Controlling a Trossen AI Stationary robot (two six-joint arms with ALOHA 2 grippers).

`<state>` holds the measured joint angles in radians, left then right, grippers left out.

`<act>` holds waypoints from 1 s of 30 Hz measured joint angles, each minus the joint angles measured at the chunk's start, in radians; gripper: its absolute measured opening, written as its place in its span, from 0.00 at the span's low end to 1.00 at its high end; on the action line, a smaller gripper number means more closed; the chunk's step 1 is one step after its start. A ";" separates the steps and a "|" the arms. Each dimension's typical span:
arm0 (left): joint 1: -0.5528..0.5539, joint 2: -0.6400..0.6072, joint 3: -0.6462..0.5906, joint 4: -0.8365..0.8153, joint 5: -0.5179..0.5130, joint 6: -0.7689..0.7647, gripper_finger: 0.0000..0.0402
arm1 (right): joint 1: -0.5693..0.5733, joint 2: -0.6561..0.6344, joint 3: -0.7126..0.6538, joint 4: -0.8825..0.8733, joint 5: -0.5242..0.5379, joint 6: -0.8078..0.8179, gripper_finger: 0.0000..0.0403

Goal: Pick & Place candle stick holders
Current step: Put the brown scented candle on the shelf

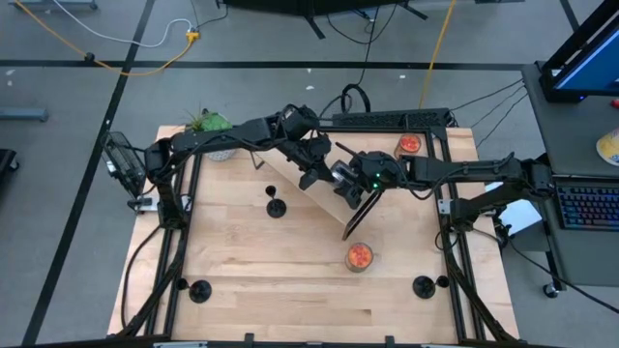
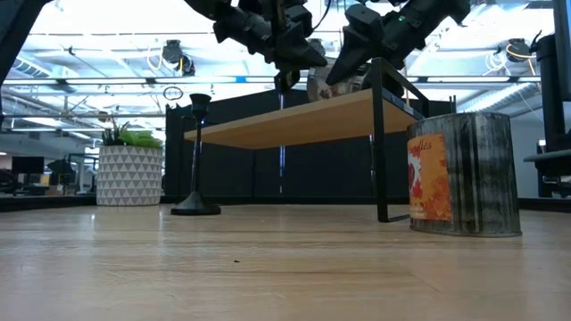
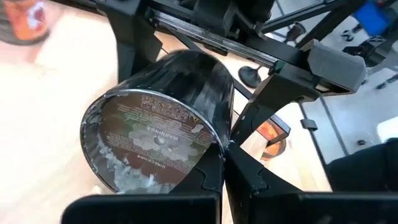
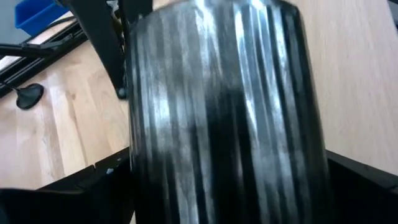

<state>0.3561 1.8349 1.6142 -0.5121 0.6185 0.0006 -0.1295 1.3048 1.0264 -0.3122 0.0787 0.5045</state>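
Matte-black candle stick holders (image 1: 276, 206) stand untouched on the surface (image 1: 271, 319): one near the centre beside the low wooden shelf (image 1: 324, 205), two more (image 1: 200, 290) (image 1: 423, 286) near the front corners, well apart. Each has a round flat base, thin upright stem and small cup; the centre one shows tall and slim in the low view (image 2: 197, 152).

Both arms meet above the shelf, w/ neither on a holder. Right hand (image 1: 353, 184) has its fingers spread wide around a dark ribbed tin (image 3: 155, 130), which is tilted so its label end faces the left wrist cam; looks gripped, off the surface. Left hand (image 1: 314, 174) has fingers pressed together, tips right at the tin's rim. Can't tell if they pinch anything.

Judgement: holder pick not begun yet, as the hands are busy w/ the tin. Next move prob. needs the tin set down or released, then a hand spread and lowered over the nearest holder's stem, approx. straight down. Thin stem, so a narrow, centred pinch; base should keep it upright.
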 joint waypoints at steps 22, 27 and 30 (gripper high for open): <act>-0.056 -0.006 0.061 -0.096 -0.117 0.064 0.00 | -0.027 0.000 -0.001 0.049 -0.010 -0.075 0.93; -0.079 -0.005 0.077 -0.102 -0.154 0.070 0.00 | -0.032 0.000 -0.001 0.053 -0.011 -0.084 0.93; -0.092 -0.005 0.077 -0.100 -0.162 0.072 0.00 | -0.032 0.000 -0.001 0.055 -0.011 -0.099 0.93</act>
<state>0.2646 1.8301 1.6917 -0.6121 0.4568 0.0731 -0.1616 1.3045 1.0256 -0.2573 0.0677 0.4053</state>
